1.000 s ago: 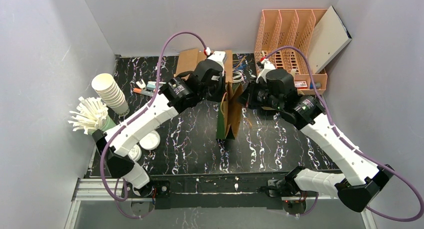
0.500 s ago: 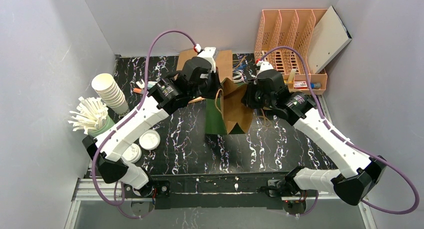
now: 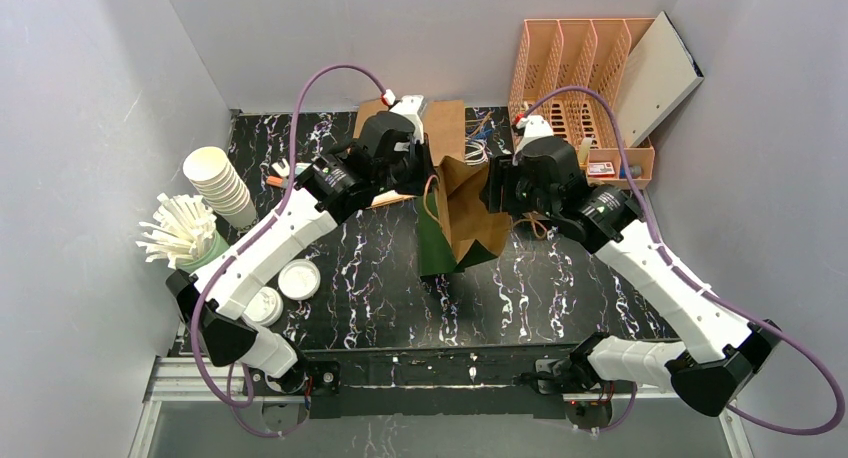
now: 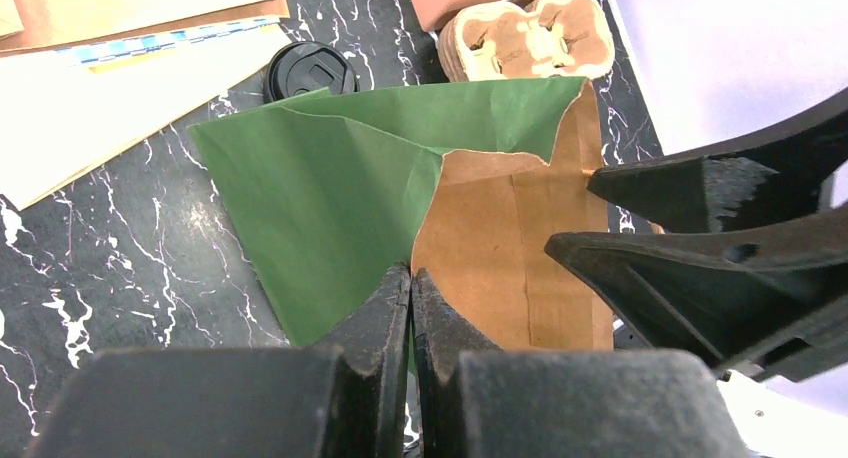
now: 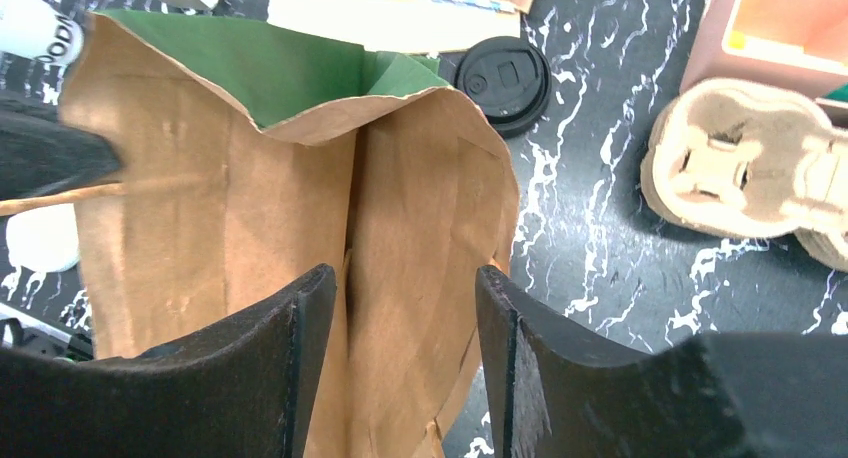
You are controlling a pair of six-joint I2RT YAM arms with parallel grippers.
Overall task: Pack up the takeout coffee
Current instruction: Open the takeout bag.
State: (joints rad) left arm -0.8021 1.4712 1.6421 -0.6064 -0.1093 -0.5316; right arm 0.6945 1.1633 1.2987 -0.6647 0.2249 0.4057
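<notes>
Marbled table (image 5: 590, 228), black lid (image 5: 503, 81) beyond bag (image 5: 250, 208)

Wide bag (image 5: 200, 228) mouth, fingers (image 5: 300, 358) at rim

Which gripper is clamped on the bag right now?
The left gripper: its jaws are shut on the rim of the paper bag. The right gripper has its jaws apart, the bag's brown fold between them.

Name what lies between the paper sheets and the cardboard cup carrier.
A black cup lid lies flat on the table between the paper sheets and the cardboard cup carrier; both wrist views show it.
</notes>
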